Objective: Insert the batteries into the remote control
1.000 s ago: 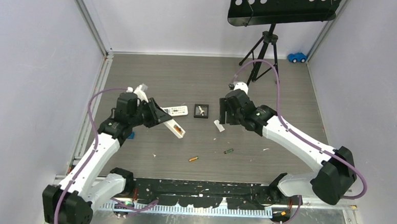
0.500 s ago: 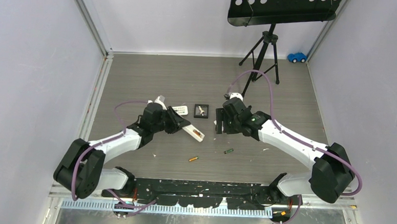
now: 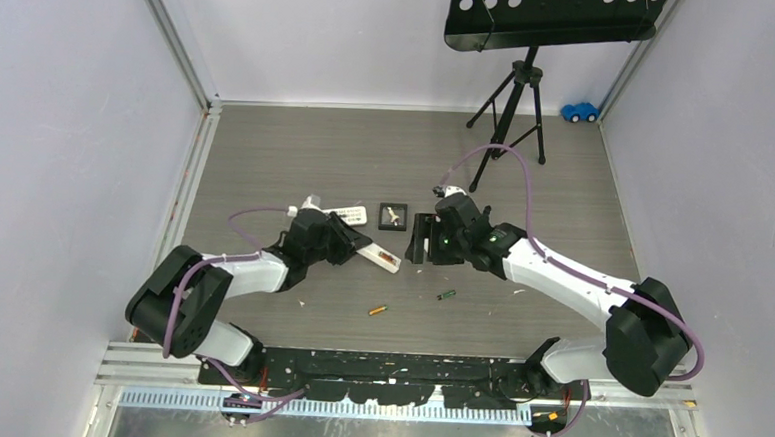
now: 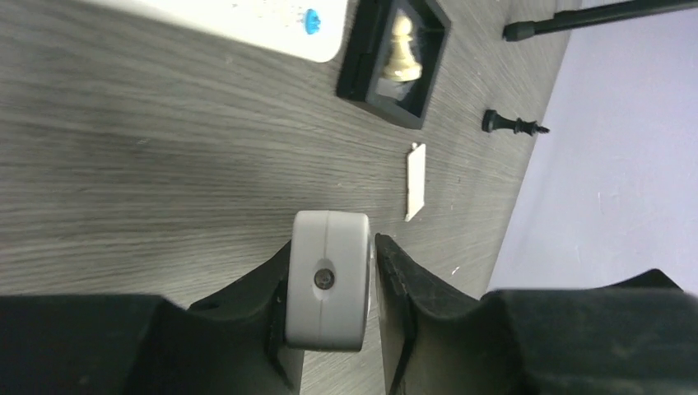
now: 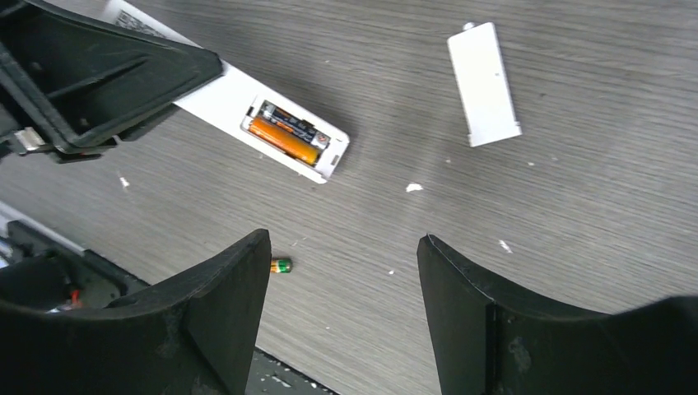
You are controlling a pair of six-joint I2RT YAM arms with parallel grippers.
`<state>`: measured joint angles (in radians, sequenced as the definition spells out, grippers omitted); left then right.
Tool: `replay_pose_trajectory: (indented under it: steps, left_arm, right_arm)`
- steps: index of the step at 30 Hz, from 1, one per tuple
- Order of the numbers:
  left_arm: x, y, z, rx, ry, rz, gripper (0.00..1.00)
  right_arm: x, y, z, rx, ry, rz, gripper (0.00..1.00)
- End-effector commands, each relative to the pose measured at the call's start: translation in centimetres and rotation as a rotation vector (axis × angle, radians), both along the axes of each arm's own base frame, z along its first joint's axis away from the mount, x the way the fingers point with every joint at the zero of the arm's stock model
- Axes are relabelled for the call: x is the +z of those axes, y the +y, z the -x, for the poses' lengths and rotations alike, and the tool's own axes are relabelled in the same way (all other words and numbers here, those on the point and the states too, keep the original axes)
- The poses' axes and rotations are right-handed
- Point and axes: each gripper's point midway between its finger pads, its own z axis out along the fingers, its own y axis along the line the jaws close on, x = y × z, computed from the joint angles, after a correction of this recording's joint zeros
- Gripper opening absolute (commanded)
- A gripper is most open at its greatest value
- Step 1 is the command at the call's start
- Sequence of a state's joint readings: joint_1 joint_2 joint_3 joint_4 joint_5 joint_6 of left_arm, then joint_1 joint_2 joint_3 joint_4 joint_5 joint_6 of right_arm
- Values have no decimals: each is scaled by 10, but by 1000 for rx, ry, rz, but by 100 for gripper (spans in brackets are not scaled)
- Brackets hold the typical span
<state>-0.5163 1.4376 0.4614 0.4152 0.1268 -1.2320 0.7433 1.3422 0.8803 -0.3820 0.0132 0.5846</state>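
Observation:
My left gripper (image 3: 354,244) is shut on the remote control (image 3: 386,260), and its grey-white end (image 4: 329,280) sits pinched between the jaws in the left wrist view. The remote's back faces up with the compartment (image 5: 288,132) uncovered; an orange battery and a dark one lie inside. My right gripper (image 3: 420,240) hovers open just right of the remote's free end, with nothing between its fingers (image 5: 342,243). An orange battery (image 3: 378,309) and a green-and-black battery (image 3: 446,295) lie loose on the table nearer the arm bases. One green-and-orange battery tip (image 5: 281,265) peeks from behind my right gripper's finger.
The white battery cover (image 5: 484,82) lies flat right of the remote. Behind are a shorter white remote (image 3: 344,215), a black tray (image 3: 393,216) with a white pawn, and a black chess piece. A music stand's tripod (image 3: 509,110) and a blue toy car (image 3: 579,111) stand at the back.
My left arm swung right and lower, carrying the remote toward the table's middle. My right gripper edged left toward it and stayed open.

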Motion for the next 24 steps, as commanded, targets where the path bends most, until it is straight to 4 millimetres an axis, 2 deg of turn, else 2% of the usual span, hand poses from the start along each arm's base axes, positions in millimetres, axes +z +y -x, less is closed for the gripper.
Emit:
replay_pose_trajectory:
  steps: [1, 7, 10, 14, 16, 21, 24]
  left_arm:
    - [2, 12, -1, 59, -28, -22, 40]
    - [5, 28, 11, 85, -4, -90, 69]
    - [1, 41, 18, 116, 35, -145, 79]
    - [-1, 58, 30, 150, 86, -213, 88]
    - [0, 64, 35, 156, 96, -240, 99]
    - [4, 77, 44, 163, 97, -292, 100]
    - [12, 83, 45, 167, 64, -313, 100]
  right_arm:
    - [4, 25, 1, -19, 44, -143, 70]
    - [-6, 30, -7, -82, 72, -164, 69]
    - [-4, 31, -12, -81, 60, -148, 69]
    - [0, 20, -22, -82, 8, -61, 69]
    - [-2, 9, -29, -88, -19, 27, 69]
    - [-13, -23, -46, -50, -28, 347, 70]
    - [-22, -21, -51, 45, 17, 450, 70]
